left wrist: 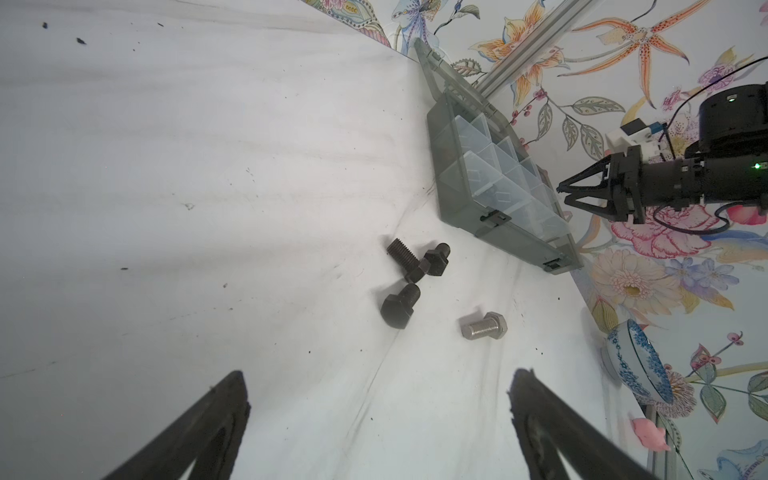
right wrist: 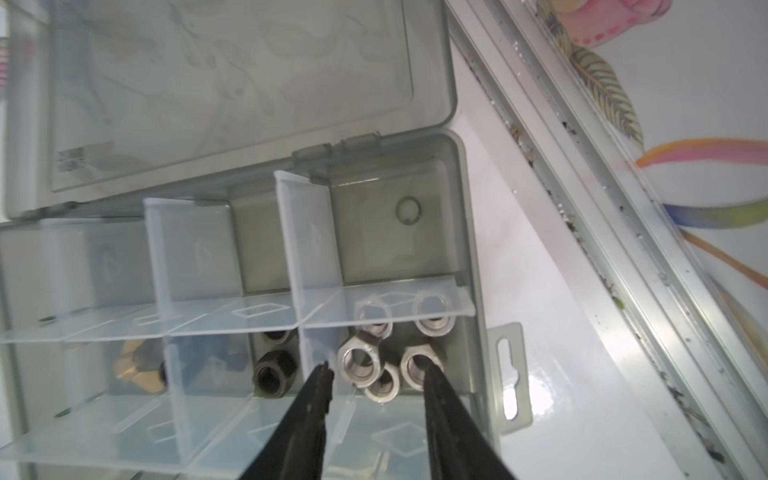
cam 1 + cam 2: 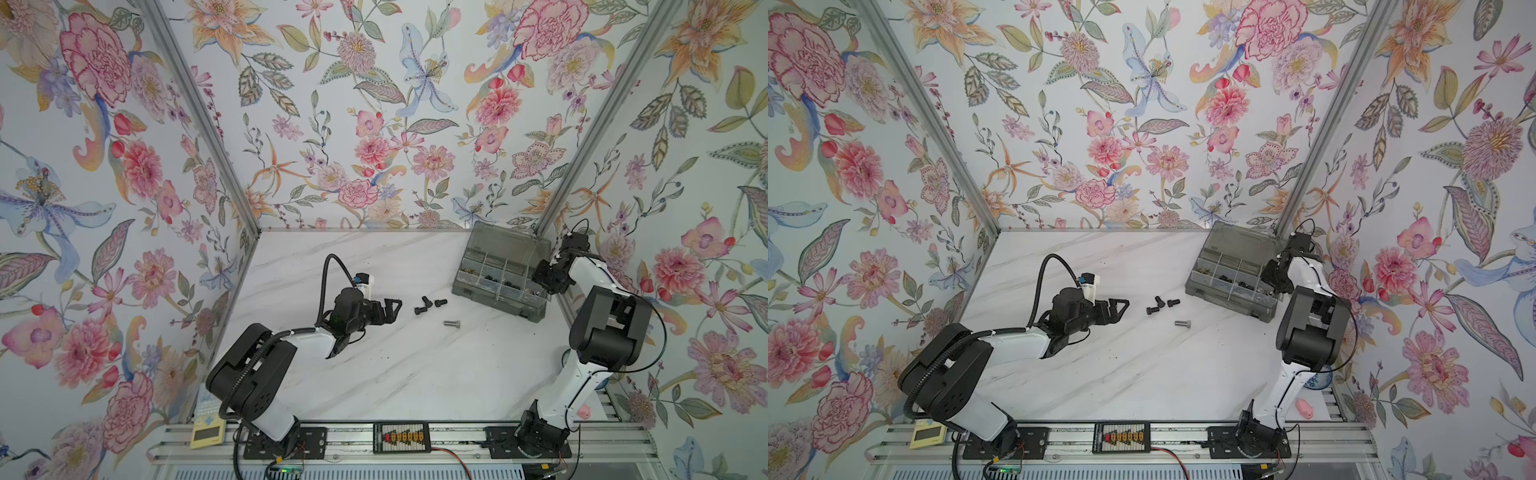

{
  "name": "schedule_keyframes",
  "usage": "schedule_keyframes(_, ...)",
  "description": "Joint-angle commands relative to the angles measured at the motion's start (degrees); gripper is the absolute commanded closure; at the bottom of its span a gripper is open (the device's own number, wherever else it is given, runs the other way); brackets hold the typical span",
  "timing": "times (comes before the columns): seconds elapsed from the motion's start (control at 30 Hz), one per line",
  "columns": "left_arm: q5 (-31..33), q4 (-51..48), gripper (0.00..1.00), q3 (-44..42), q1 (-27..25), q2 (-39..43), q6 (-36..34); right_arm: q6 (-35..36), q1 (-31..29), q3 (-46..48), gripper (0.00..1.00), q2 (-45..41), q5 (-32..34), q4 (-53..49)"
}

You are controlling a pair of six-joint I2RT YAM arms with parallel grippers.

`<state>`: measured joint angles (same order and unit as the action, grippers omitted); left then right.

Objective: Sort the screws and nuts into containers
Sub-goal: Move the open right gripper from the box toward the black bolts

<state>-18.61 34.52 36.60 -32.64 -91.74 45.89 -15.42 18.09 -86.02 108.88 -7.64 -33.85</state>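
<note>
- We find the right gripper (image 2: 376, 376) poised over the end compartment of the grey organiser box (image 2: 467, 232), at the box's right-hand end as both top views show it.
- Its jaws stand apart with nothing between them; in the right wrist view the silver nuts (image 2: 359, 361) lie loose on the compartment floor just past the fingertips (image 2: 322, 380), one of which appears against the clear divider.
- We count about five silver nuts in that compartment, bunched together and touching.
- The neighbouring compartment holds a black nut (image 2: 275, 373); what lies in the compartments beyond it is too blurred for us to name.
- The box lid (image 2: 224, 83) stands open, hinged back toward the rear wall.
- We note the left gripper (image 1: 378, 399) low over the marble table (image 3: 374, 374), jaws spread wide and empty.
- Three black screws (image 3: 429, 304) lie on the table ahead of the left gripper, clear of its tips; two touch, the third sits just beside them.
- The silver hex-head bolt (image 3: 451, 323) lies on its side near the black ones, apart from them, between the left gripper and the box.
- The screws and the bolt all lie well apart from the right gripper.
- A blue-and-white bowl (image 1: 640, 365) sits at the table edge on the right arm's side.
</note>
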Motion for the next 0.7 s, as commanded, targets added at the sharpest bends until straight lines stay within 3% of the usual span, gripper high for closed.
schedule_keyframes(0.0, 1.6, -1.1, 0.01, -0.3, -0.2, 1.7, -0.3, -0.8, -0.1, 1.3, 0.58, -4.9, -4.1, -0.9)
schedule_keyframes(0.4, 1.6, -2.3, 0.01, 0.8, -0.2, 1.2, -0.7, -1.0, -8.0, 10.0, 0.53, -15.6, -9.9, -1.6)
schedule_keyframes(0.57, 1.6, -2.6, 0.01, 0.8, -0.2, 1.4, -0.6, 6.6, -12.5, 11.3, 0.52, -15.4, -14.2, -4.9)
schedule_keyframes(0.67, 1.8, -3.0, 0.01, 0.9, -0.2, 1.3, -0.7, 11.0, -16.2, 11.5, 0.51, -14.4, -12.8, -6.8)
